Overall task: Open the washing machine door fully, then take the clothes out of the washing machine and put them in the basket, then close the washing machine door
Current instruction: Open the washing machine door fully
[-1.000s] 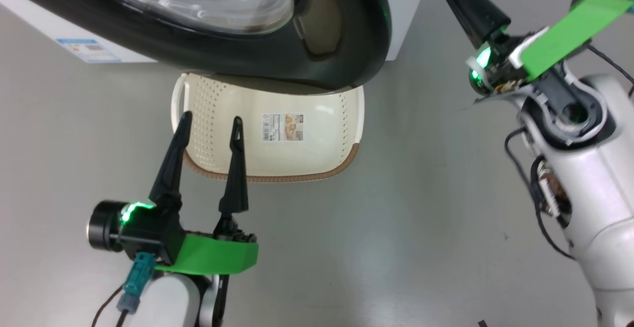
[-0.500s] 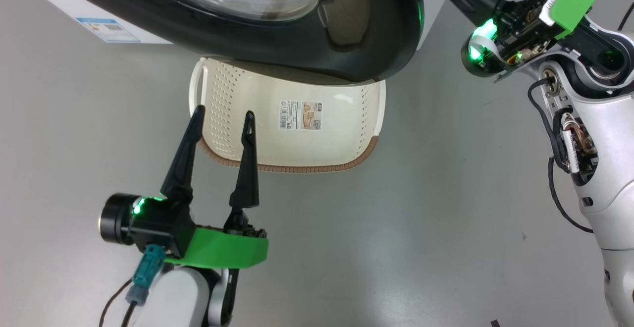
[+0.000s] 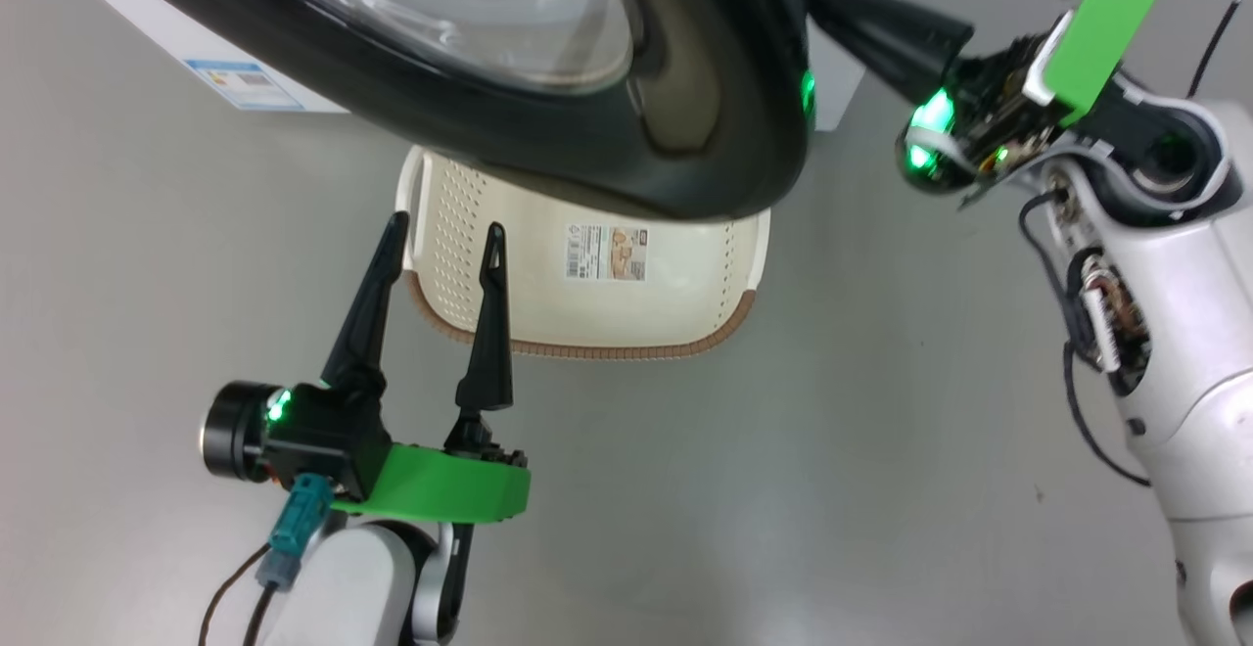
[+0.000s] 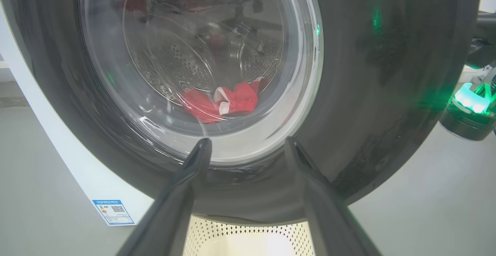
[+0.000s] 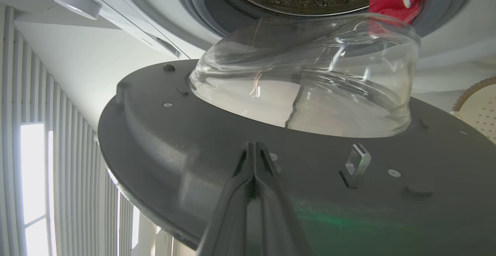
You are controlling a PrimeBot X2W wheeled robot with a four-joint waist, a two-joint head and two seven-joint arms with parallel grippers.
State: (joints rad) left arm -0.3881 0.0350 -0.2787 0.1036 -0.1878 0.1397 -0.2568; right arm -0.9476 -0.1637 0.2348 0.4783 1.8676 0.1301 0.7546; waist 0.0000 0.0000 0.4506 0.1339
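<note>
Red jersey (image 4: 221, 102): soft, light, limp; at 6 o'clock in drum (image 4: 170, 58), behind part-open washing machine door (image 3: 685, 176); take by a bunched fold. Left gripper (image 3: 445, 227) spread, empty; right gripper (image 5: 254, 147) closed, empty

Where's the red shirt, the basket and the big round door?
the red shirt (image 4: 236, 99), left wrist view, on the red fabric seen through the glass.
the basket (image 3: 587, 351), head view, on its brown front rim.
the big round door (image 3: 548, 152), head view, on its black rim.
</note>
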